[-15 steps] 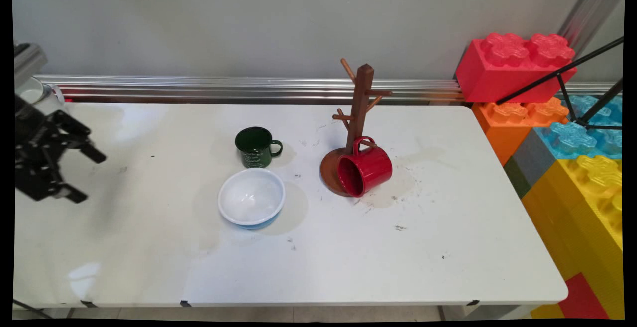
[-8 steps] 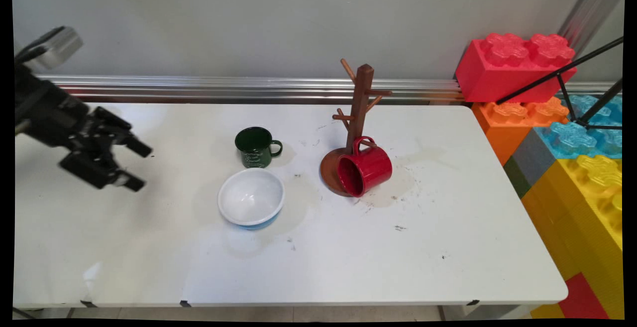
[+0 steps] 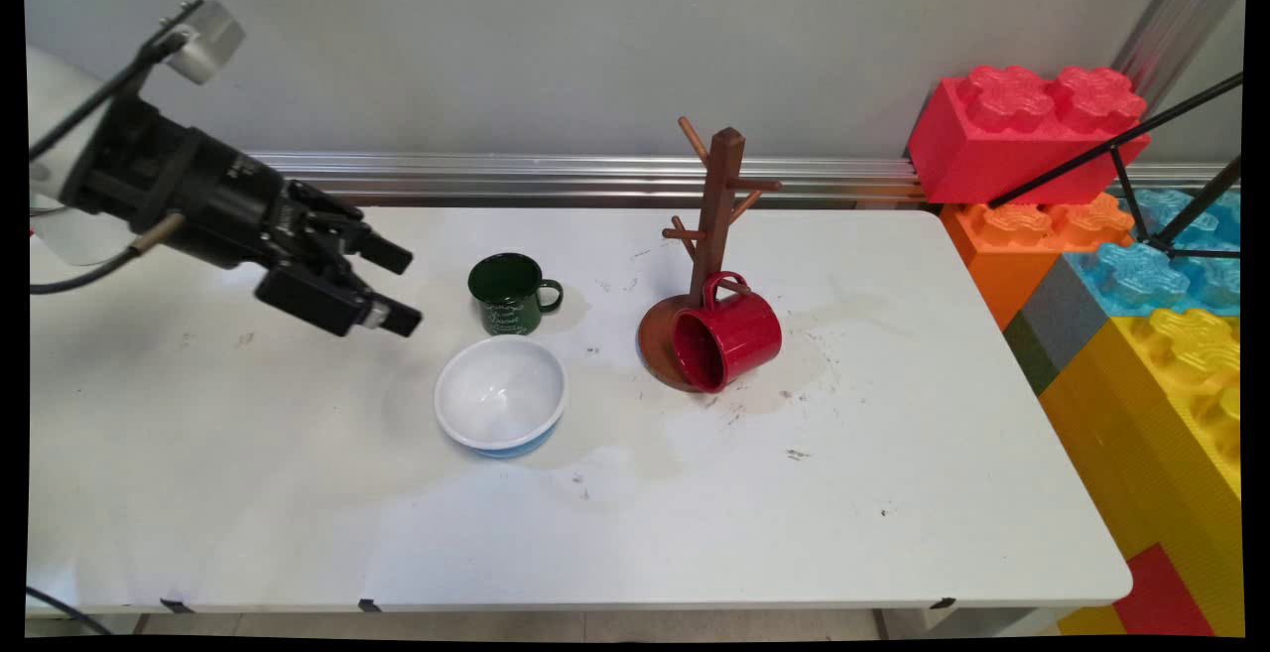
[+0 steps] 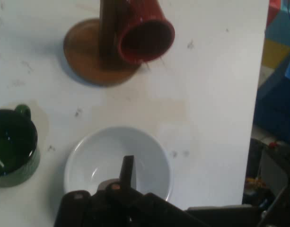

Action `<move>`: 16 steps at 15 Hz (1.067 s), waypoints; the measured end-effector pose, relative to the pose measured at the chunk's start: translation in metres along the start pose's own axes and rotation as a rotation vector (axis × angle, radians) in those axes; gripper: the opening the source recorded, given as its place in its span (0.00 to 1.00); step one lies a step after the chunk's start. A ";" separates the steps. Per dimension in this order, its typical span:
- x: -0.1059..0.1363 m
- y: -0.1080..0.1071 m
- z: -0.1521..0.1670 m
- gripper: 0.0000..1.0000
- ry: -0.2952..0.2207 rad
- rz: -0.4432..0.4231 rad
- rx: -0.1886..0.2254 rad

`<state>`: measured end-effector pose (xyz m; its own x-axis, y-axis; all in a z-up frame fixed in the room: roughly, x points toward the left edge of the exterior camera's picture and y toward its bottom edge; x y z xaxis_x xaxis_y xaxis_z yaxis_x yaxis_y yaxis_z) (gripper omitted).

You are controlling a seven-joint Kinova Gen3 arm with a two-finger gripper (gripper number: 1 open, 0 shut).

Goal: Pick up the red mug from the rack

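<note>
Open, empty tool [image 3: 399, 285] above table, just left of upright green mug [image 3: 510, 293] and white bowl [image 3: 501, 394].

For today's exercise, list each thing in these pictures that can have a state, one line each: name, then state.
claw: open, holding nothing, above the table left of the green mug
green mug: upright, handle to the right
white bowl: upright, nothing visible in it
red mug: on its side, hung by its handle on the tree's low peg
mug tree: upright, other pegs bare
</note>
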<state>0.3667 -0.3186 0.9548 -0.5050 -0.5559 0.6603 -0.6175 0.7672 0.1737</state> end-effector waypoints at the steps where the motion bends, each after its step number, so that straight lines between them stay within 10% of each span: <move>1: 0.003 0.003 0.004 1.00 0.009 -0.003 0.009; 16: 0.037 0.066 0.082 1.00 0.084 -0.115 0.115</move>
<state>0.2579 -0.3144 0.9308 -0.3780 -0.6057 0.7002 -0.7354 0.6558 0.1703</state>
